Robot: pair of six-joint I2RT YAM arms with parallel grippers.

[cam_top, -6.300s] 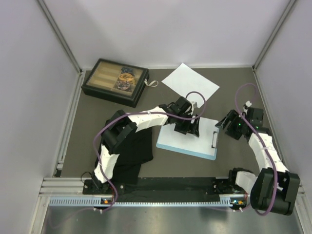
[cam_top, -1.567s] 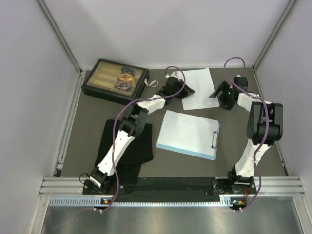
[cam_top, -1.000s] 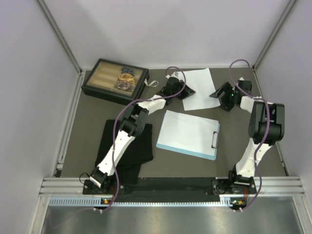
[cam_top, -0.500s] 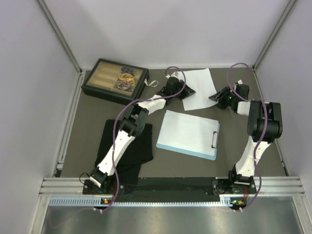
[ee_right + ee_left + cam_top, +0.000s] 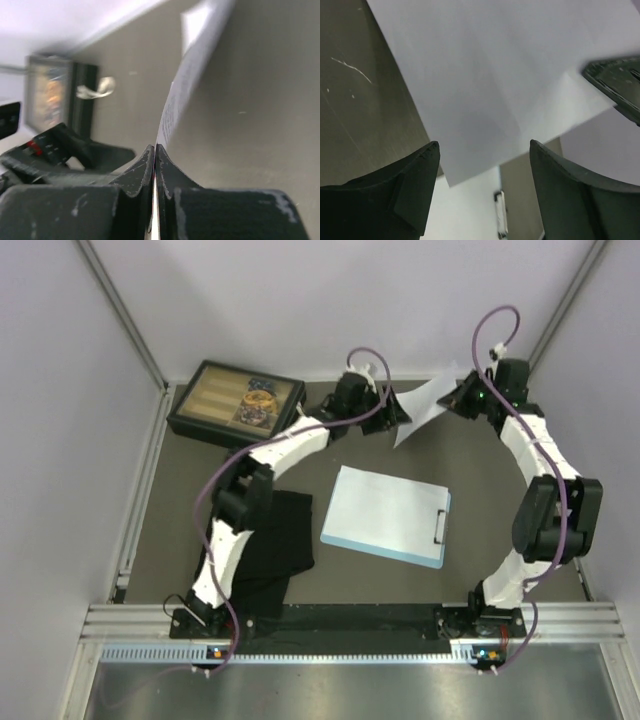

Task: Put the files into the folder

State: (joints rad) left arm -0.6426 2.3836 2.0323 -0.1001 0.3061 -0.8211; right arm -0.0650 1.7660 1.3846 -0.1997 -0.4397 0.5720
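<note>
One white sheet [image 5: 425,406] is held raised at the far edge of the surface [image 5: 480,495], pinched by the right jaws, left jaws wide alongside; the clipboard [image 5: 385,515] is noted nearward, long axis left-right, clip [image 5: 440,527] rightward.

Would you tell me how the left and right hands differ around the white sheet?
The right hand is shut on the edge of the sheet; the left hand is open, gripping nothing. The right hand is at the sheet's right side, the left hand at its left. Both flank that one sheet.
</note>
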